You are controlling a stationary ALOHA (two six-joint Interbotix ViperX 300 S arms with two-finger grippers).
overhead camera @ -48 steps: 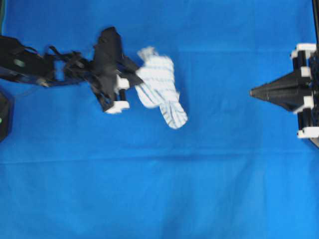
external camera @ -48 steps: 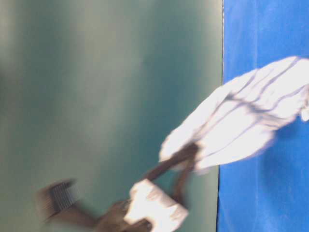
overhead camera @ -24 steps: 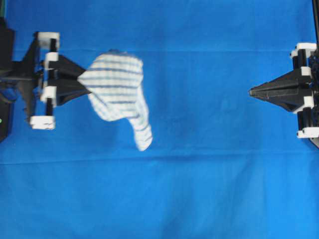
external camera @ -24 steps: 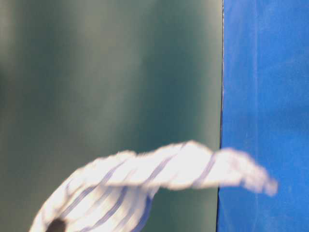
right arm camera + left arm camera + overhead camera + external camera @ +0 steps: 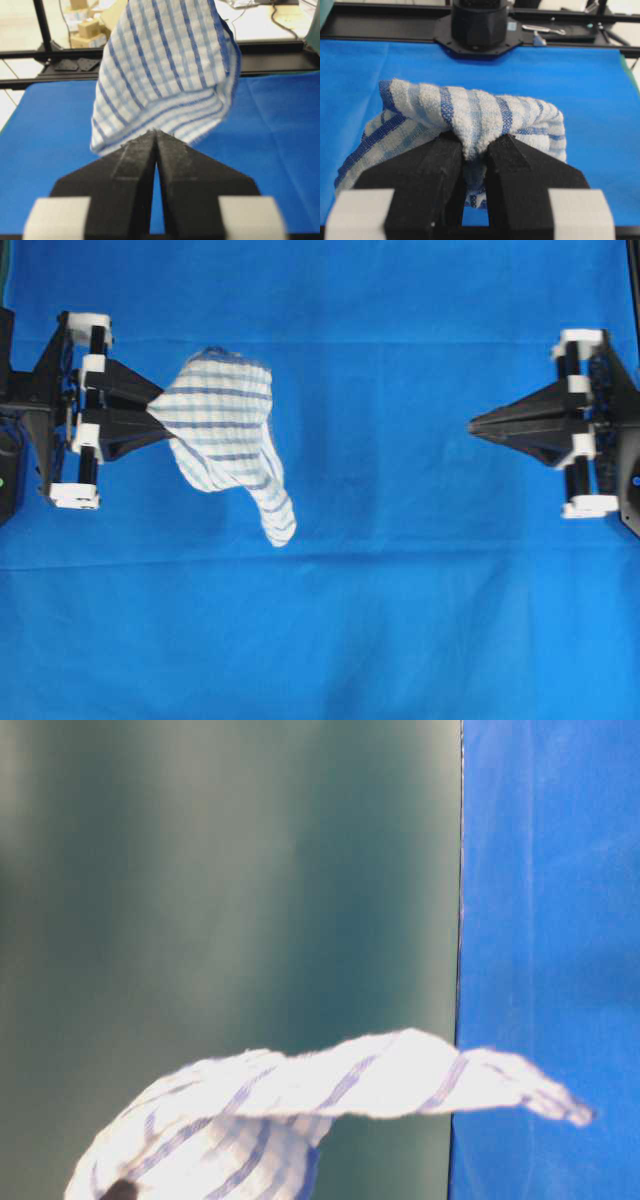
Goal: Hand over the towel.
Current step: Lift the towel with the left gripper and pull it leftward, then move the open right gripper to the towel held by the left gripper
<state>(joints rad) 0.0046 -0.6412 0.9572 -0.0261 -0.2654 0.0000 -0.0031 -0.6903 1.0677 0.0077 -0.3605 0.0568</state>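
Note:
The towel (image 5: 225,430) is a small white cloth with blue and grey check stripes. It hangs in the air from my left gripper (image 5: 155,412), which is shut on a fold of it (image 5: 475,137); a tail droops towards the lower right. In the table-level view the towel (image 5: 330,1085) stretches across the bottom. My right gripper (image 5: 475,424) is shut and empty, its tips touching (image 5: 156,134), well to the right of the towel and facing it. In the right wrist view the towel (image 5: 165,65) hangs ahead of the tips.
A large plain blue cloth (image 5: 330,620) covers the whole table. Black frame rails and the other arm's base (image 5: 477,25) stand beyond the table's far edge. Boxes (image 5: 85,30) lie on the floor beyond.
My left arm swung back to the left with the towel and now holds it level and steady. My right gripper has moved left, towards the towel.

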